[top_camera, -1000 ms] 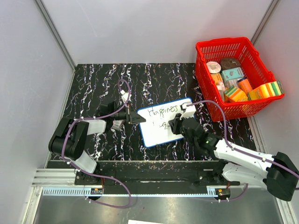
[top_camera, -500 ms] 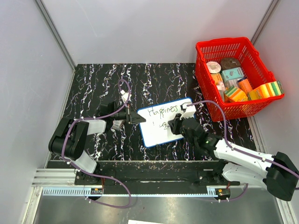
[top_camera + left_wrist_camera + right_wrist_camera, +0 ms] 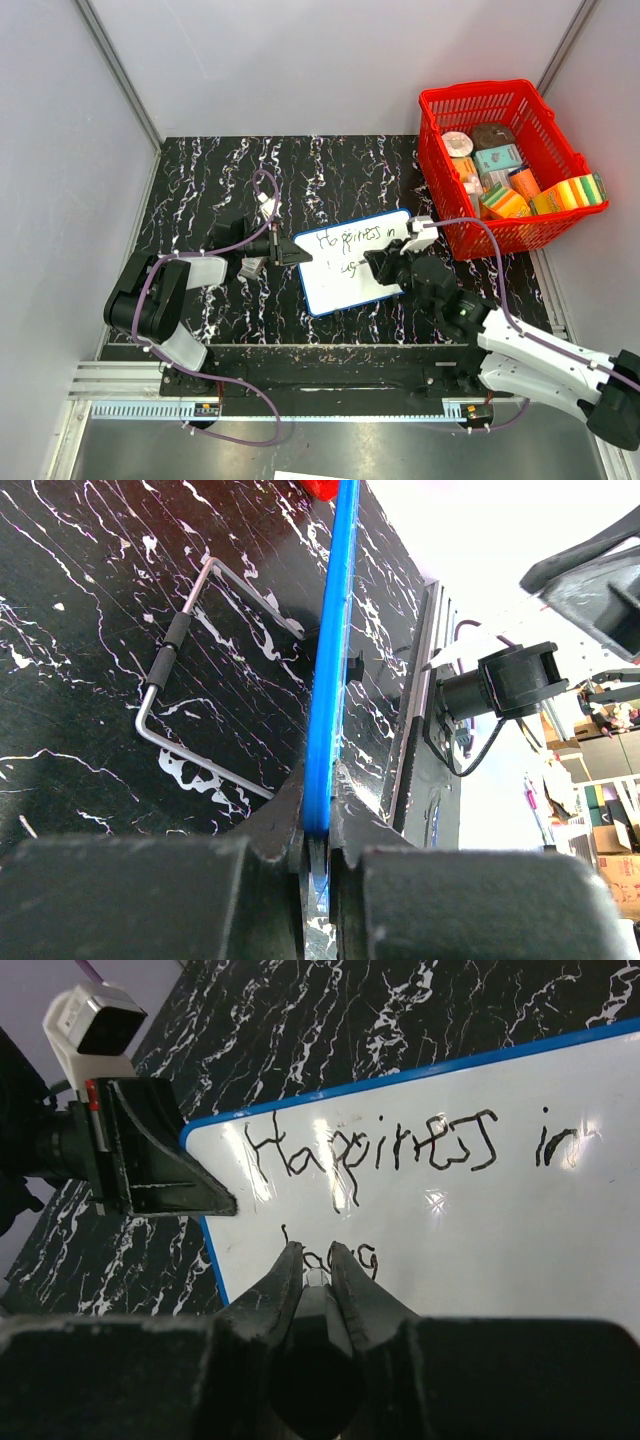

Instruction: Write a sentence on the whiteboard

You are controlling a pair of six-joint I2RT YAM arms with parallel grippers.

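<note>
Whiteboard (image 3: 350, 262) is held up off the black, white-veined table (image 3: 200, 170), its long side slanted to the table's edge. It is a thin, smooth, glossy white panel with a narrow blue rim and rounded corners. The left gripper (image 3: 318, 830) is clamped on the board's left rim, jaws narrow, with the blue edge pinched between them. The right gripper (image 3: 312, 1255) hangs over the board's lower middle with its jaws nearly together on a slim pen (image 3: 315, 1278). Most of the pen is hidden, and its tip is at the second line. The sentence (image 3: 370, 1150) sits on the board's upper half: a thin dark top line reading "Happiness in", with a few unfinished letters beneath it. A red plastic lattice basket (image 3: 480, 95) of packets stands just beyond the board's right end. Risks, as judged:

1. The rim is thin and slick, so sideways pen pressure may twist the board out of the left clamp and skew the line.
2. The pen is round and held by a small pinch, so it may rotate or slide up, leaving faint or broken strokes.
3. The ink sits on a gloss surface, and the right jaws travel close above the fresh letters, so smearing is likely if they dip.
4. There is little room left at the board's right end for further words.
</note>
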